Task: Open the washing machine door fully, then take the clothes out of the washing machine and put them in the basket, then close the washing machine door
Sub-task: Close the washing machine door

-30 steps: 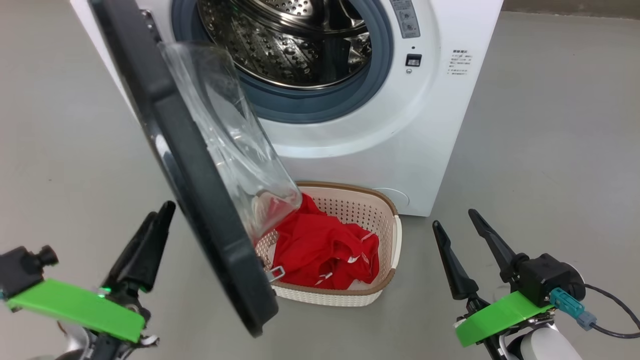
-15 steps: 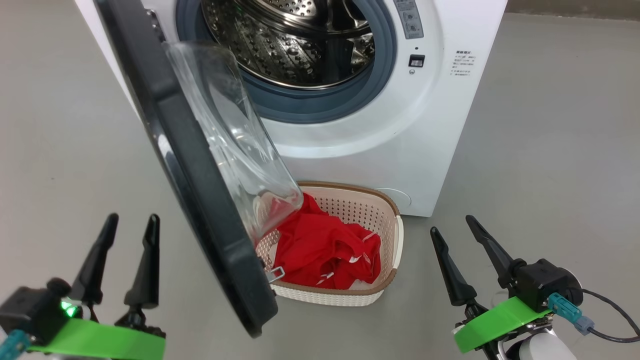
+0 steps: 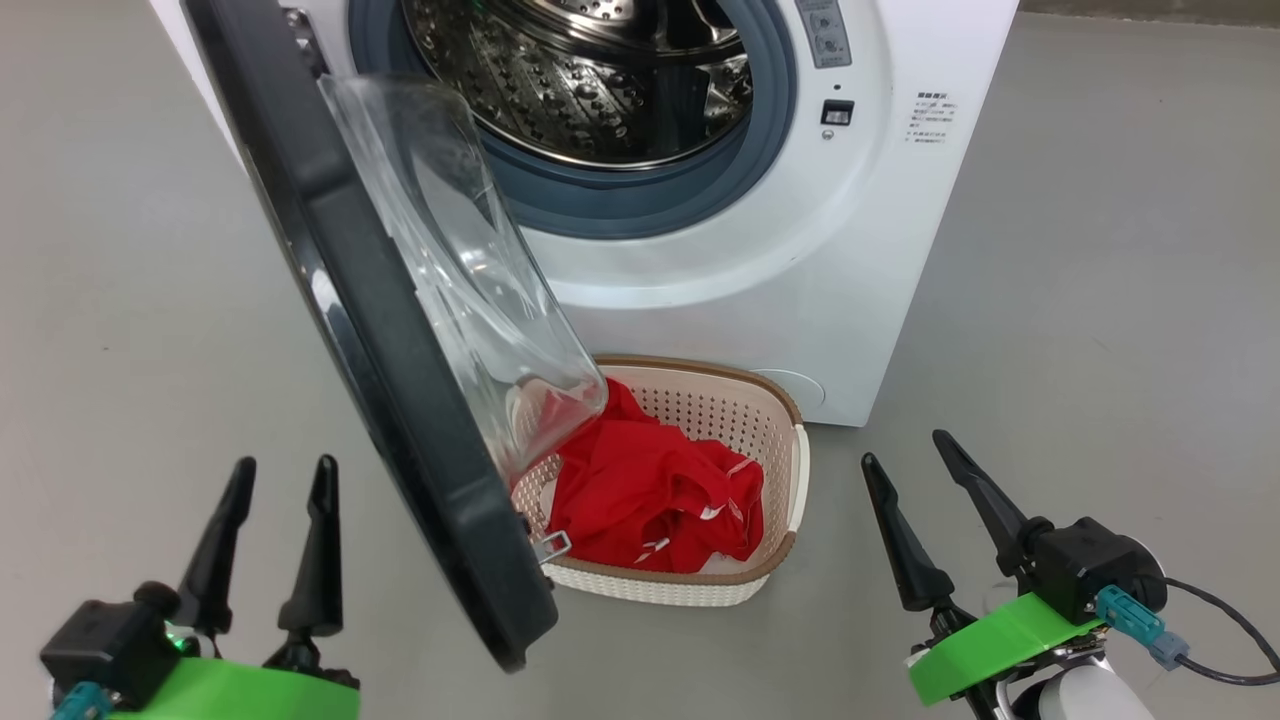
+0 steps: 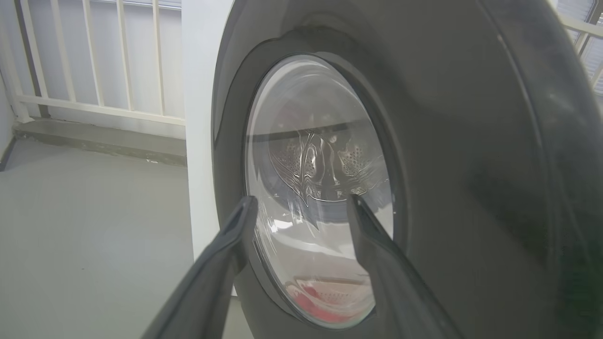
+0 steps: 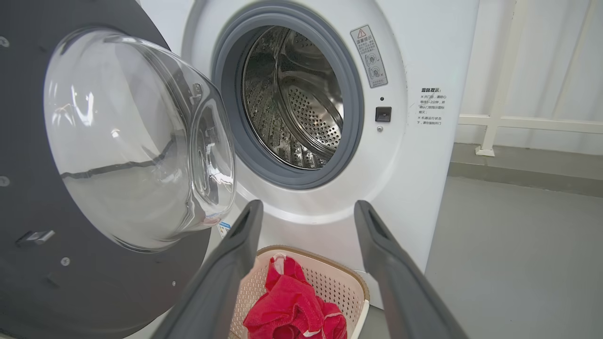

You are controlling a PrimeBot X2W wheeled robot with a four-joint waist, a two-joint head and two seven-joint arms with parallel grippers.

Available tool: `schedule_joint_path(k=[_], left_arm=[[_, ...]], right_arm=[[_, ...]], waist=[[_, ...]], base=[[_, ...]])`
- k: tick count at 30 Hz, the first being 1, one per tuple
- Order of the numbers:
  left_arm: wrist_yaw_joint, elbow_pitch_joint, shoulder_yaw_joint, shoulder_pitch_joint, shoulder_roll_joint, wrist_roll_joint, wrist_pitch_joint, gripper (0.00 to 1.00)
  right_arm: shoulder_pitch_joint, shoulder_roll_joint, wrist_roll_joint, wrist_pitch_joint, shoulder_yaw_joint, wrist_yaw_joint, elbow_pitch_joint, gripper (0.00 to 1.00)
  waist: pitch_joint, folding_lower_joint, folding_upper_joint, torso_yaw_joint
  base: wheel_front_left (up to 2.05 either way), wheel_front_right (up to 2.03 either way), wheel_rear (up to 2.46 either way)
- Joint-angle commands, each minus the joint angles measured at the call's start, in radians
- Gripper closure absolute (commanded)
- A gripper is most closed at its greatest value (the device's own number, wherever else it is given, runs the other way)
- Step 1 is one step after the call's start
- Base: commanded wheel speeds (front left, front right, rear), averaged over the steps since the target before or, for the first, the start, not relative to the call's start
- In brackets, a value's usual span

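The head view's top edge cuts off the upper part of the big white front-loading washing machine (image 3: 800,280) and the top of its large round door with the glossy black rim (image 3: 380,330). The door stands swung open. Its rim hides the left end of the small cream-white perforated plastic basket with the brown woven-look rim (image 3: 790,480). The door's bulging clear glass bowl (image 3: 450,270) overlaps a corner of the bright red clothes with white trim (image 3: 660,500), which show blurred through it. In the left wrist view the drum and a red smear appear warped through the glass. The print on the machine's labels is too small to read.

There is one machine, one door and one basket, which stands on the grey floor (image 3: 1100,300) just before the machine. One soft crumpled heap of clothes lies in it; how many garments it holds cannot be told. The perforated steel drum (image 3: 590,80), ringed by a grey rubber seal (image 3: 640,205), shows no fabric.

The left jaws, two long dark fingers (image 3: 215,550), stand open and hold nothing, at the door's outer side and apart from it. The right jaws' fingers (image 3: 900,545) are likewise spread and hold nothing, over the floor to the right of the basket.
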State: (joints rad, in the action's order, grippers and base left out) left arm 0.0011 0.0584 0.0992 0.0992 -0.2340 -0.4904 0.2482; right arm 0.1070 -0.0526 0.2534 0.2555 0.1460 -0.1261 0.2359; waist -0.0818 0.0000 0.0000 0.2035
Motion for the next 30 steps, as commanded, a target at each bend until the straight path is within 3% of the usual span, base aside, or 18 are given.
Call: schedule_joint_path(k=[1,13,30], left_arm=[[0.006,-0.018,-0.040,0.003,-0.013,0.013,0.011,0.00],[0.000,0.006,-0.060,-0.012,0.040,0.100,0.013,0.00],[-0.048,0.048,-0.091,-0.019,0.070,0.144,0.013,0.00]], right_arm=[[0.024,0.002,0.005,0.006,0.024,-0.005,-0.024,0.00],[0.029,0.002,0.002,0.006,0.022,-0.005,-0.024,0.00],[0.026,0.002,0.006,0.006,0.021,-0.005,-0.019,0.00]], waist=[[0.000,0.0000,0.0000,0.000],[-0.010,0.0000,0.0000,0.009],[0.003,0.0000,0.0000,0.005]], base=[[0.00,0.00,0.00],[0.00,0.00,0.00],[0.00,0.00,0.00]])
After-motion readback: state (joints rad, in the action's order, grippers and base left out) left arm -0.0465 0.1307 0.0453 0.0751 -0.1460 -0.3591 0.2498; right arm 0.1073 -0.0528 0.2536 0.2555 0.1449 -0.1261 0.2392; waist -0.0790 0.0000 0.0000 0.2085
